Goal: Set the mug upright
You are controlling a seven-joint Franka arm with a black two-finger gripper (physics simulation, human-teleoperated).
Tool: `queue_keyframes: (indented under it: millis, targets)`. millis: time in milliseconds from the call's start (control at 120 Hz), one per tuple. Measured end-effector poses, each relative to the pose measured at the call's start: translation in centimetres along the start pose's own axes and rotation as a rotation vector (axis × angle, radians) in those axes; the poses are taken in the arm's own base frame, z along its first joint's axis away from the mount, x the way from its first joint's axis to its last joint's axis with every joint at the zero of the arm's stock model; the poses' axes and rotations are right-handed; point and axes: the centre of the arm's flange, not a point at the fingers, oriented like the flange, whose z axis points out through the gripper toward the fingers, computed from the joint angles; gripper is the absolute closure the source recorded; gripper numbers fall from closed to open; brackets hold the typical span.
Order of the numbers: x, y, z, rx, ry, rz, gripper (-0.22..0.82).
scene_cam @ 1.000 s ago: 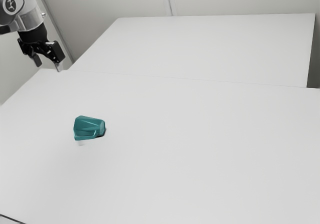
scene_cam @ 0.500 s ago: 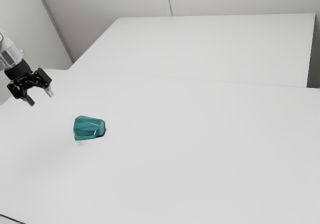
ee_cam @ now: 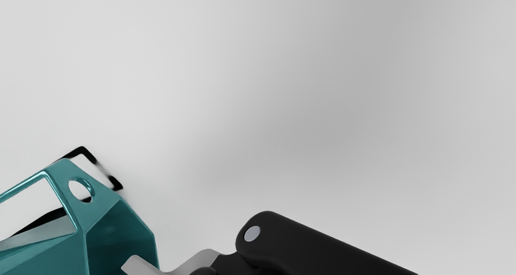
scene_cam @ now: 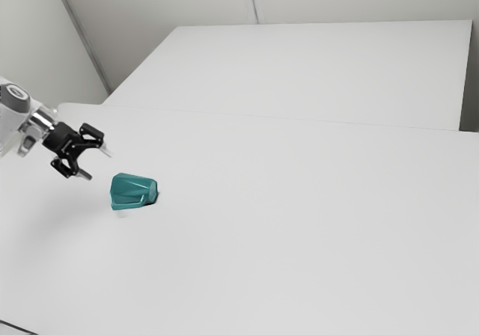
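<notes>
Just ahead of parted fingers (scene_cam: 84,175), teal mug (scene_cam: 131,191), on its side

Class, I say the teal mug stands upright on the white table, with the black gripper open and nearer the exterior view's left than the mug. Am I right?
Not quite: the teal mug lies on its side, as the exterior view shows. It is on the white table, and the black gripper is open and nearer that view's left than the mug.
</notes>
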Motion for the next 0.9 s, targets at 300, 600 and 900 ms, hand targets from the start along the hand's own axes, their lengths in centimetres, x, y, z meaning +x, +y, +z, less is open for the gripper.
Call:
queue_keyframes:
  millis: [300,600,900]
  targets:
    - [-2.2,3.4,3.9,0.059,0.021,-0.084,0.0]
    - [-3.5,3.5,5.5,0.094,0.002,-0.106,0.0]
    - [-3.8,2.8,7.3,0.144,0.004,-0.123,0.0]
